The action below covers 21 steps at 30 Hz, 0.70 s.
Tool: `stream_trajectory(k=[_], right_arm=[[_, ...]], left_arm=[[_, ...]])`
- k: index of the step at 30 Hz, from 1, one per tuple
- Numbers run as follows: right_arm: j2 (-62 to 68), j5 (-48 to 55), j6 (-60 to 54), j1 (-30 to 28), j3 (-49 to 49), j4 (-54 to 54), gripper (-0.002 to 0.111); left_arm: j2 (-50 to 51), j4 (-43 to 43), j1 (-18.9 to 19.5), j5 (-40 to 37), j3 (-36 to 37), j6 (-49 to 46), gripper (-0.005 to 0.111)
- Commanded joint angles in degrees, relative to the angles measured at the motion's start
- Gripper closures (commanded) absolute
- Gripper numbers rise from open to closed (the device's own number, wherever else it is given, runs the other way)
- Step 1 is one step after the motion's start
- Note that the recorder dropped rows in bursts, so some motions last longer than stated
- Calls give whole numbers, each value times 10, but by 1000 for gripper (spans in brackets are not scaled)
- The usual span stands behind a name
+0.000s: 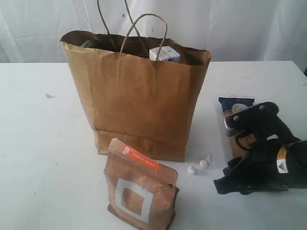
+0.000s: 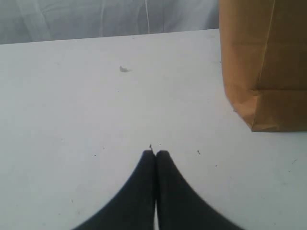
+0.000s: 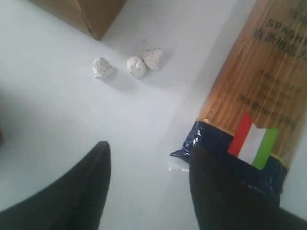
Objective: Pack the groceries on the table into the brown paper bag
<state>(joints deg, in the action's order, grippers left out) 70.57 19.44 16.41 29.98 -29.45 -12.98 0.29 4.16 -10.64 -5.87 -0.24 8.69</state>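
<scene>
Because the right end effector [image 3: 149,153] has its jaws apart and only one finger covers the dark end of the long spaghetti packet [image 3: 254,81], closing now could pinch just the film corner. I judge that the packet may then slip, or hang and knock the rim of the brown paper bag [image 1: 139,100], which stands beyond the fingertips. Three small white lumps [image 3: 134,66] lie nearer, just ahead of them. The left end effector [image 2: 156,153] is pressed together over bare worktop [image 2: 72,120], with the bag off to its side.
</scene>
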Motion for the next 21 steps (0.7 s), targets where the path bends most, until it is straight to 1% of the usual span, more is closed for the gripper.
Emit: stream_trajectory(k=[1, 4, 11, 21], right_arm=[[63, -24, 4, -18, -31, -9, 60], [105, -28, 4, -27, -62, -10, 60], [187, -24, 3, -26, -139, -12, 61], [280, -21, 2, -26, -179, -12, 61]], left_arm=[[-3, -2, 2, 3, 2, -2, 107], [-3, -2, 2, 3, 2, -2, 107], [-3, -2, 2, 3, 2, -2, 107], [-3, -2, 2, 3, 2, -2, 107]])
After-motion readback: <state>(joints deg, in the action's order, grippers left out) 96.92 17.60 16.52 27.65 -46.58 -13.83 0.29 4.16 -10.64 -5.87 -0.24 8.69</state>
